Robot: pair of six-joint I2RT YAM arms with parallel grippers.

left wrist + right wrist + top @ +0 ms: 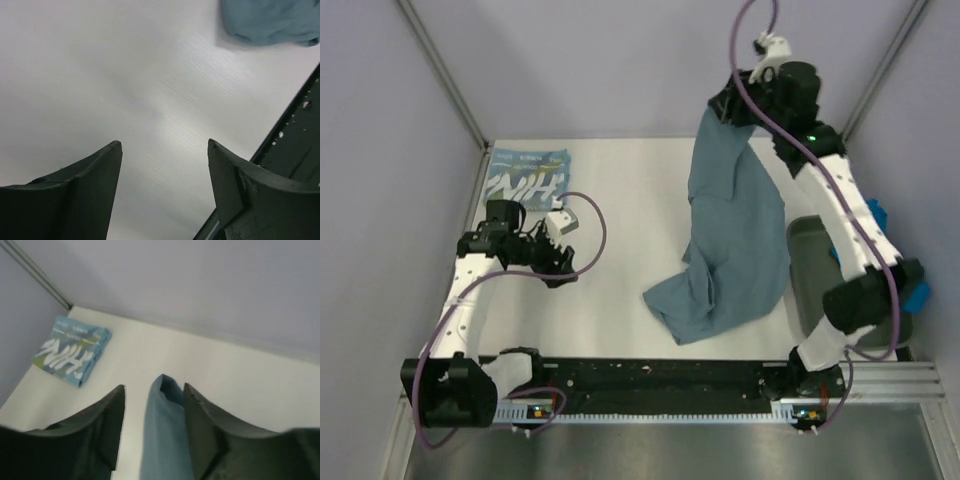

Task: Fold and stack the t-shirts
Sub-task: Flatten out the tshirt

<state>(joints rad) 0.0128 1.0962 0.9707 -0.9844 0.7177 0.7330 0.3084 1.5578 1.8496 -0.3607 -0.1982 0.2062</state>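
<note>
the right gripper (pixel 154 386) is raised toward the upper right of the top view, opening at the top edge of the plain slate-teal t-shirt (pixel 735 240). in the right wrist view the cloth stands up between the two dark fingers, lying against one of them with a thin gap showing beside the other. from there the shirt hangs down as a long drape, and its lower part spreads in a crumpled heap on the white table (pixel 620 200), right of centre and reaching toward lower centre.

the folded teal nih t-shirt (pixel 528 178) lies flat in the upper left corner of the table, white lettering up, well apart from the hanging shirt. a bit of bright blue cloth (pixel 920 293) peeks out behind the right arm at the right edge, beside the dark grey-green tray (pixel 815 270), which the arm partly covers.

the left gripper (pixel 165 144) sits at centre left, below the nih shirt, its jaws spread wide with only bare table between them. a corner of the slate-teal shirt shows at the upper right of its wrist view, and the black rail (pixel 660 375) runs along that view's right edge.
</note>
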